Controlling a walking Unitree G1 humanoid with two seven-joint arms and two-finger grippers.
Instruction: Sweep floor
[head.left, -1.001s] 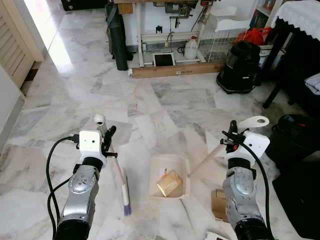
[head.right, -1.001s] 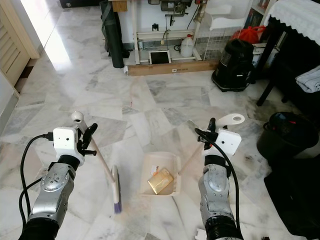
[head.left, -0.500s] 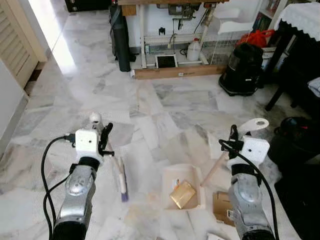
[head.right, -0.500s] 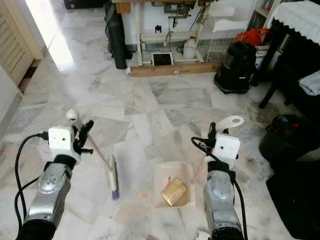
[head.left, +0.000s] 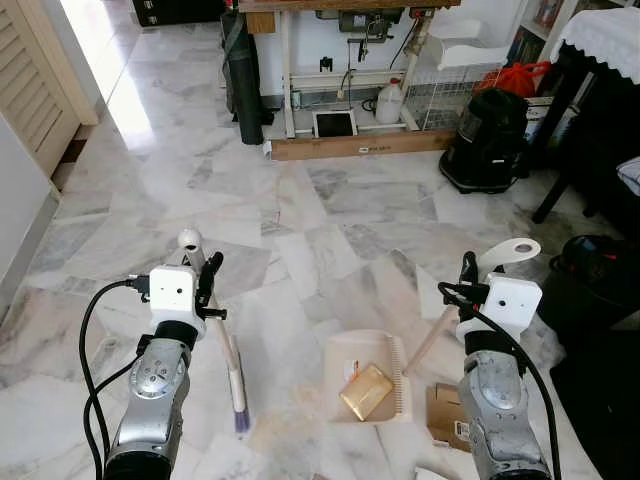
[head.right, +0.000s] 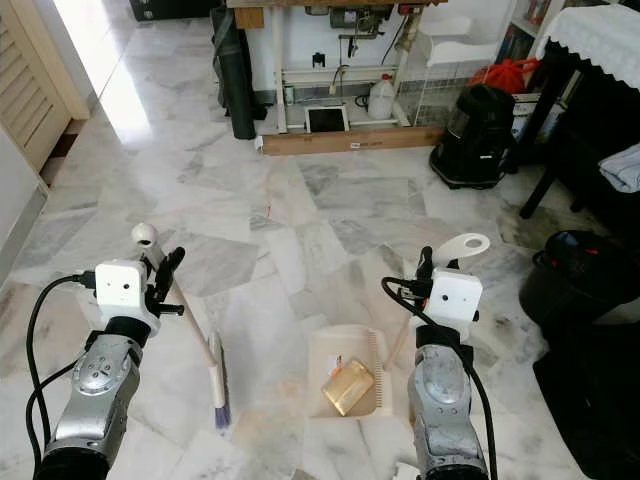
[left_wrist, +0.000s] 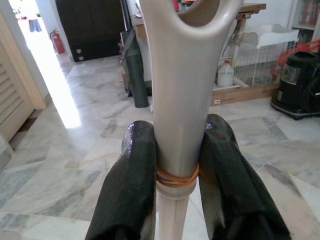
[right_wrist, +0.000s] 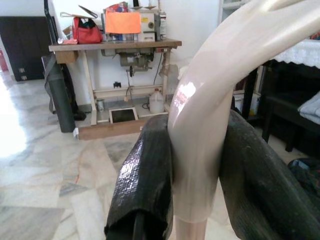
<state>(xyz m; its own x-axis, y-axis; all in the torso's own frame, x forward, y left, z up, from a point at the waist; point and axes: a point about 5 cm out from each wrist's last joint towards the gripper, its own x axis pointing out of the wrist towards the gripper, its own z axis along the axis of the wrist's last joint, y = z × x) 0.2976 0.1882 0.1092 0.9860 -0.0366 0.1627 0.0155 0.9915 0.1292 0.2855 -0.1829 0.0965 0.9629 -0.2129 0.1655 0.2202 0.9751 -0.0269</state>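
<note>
marble floor (head.left: 330, 210); dustpan (head.left: 368, 378) holds a shiny gold packet. right gripper (right_wrist: 195, 150) pinches its handle, left gripper (left_wrist: 176, 150) pinches the broom (head.left: 236, 385) left of dustpan. collecting step; next likely carrying the dustpan and broom away.

Bright daylight glares off marble floor (head.left: 120, 100) at far left doorway; frames sharp; right side dim, shadowed.
</note>
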